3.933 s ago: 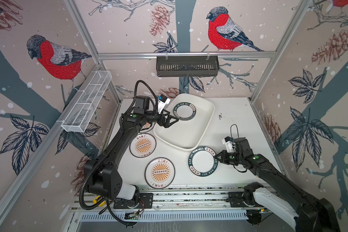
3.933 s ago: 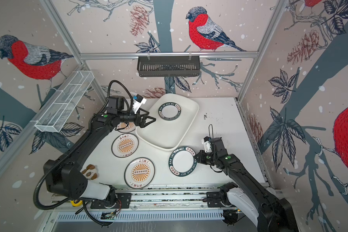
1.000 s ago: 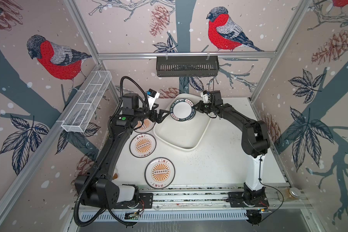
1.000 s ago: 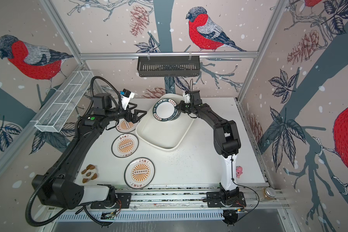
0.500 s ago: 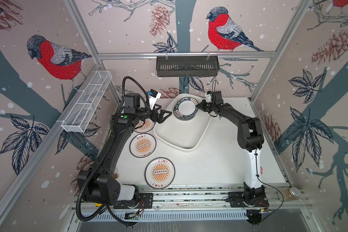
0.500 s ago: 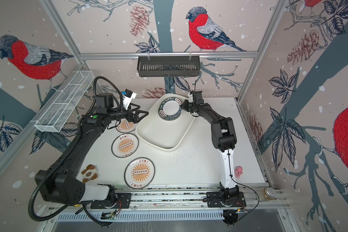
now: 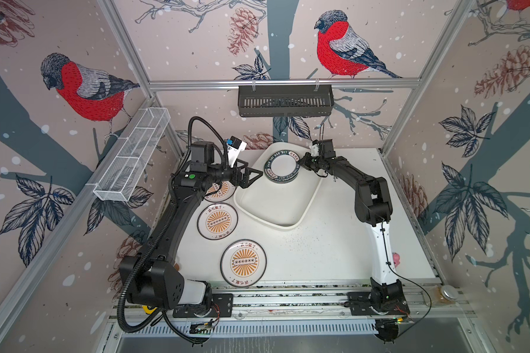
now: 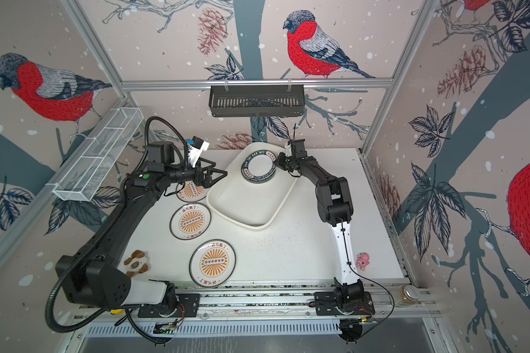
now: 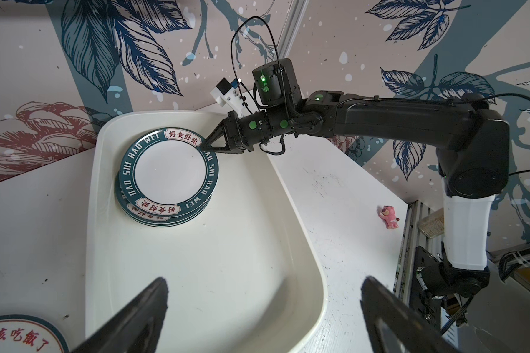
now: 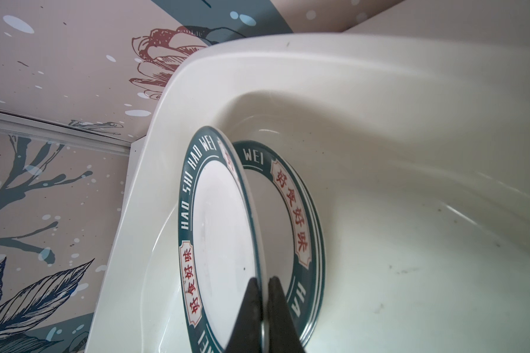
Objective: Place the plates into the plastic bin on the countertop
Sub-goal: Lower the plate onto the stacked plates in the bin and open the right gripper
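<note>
Right end effector (image 9: 207, 146) pinching tilted green-banded plate (image 9: 169, 174); left end effector (image 7: 251, 175) spread wide, empty; could chip stacked plate (image 9: 166, 218) if released high.

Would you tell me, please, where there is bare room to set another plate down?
Free: the plastic bin's near half, between the green-banded plates and its front rim; the countertop between bin, right arm and nearest orange plate. Crowded: the bin's far corner, where the right gripper pinches the top plate, and the left strip of orange plates.
</note>
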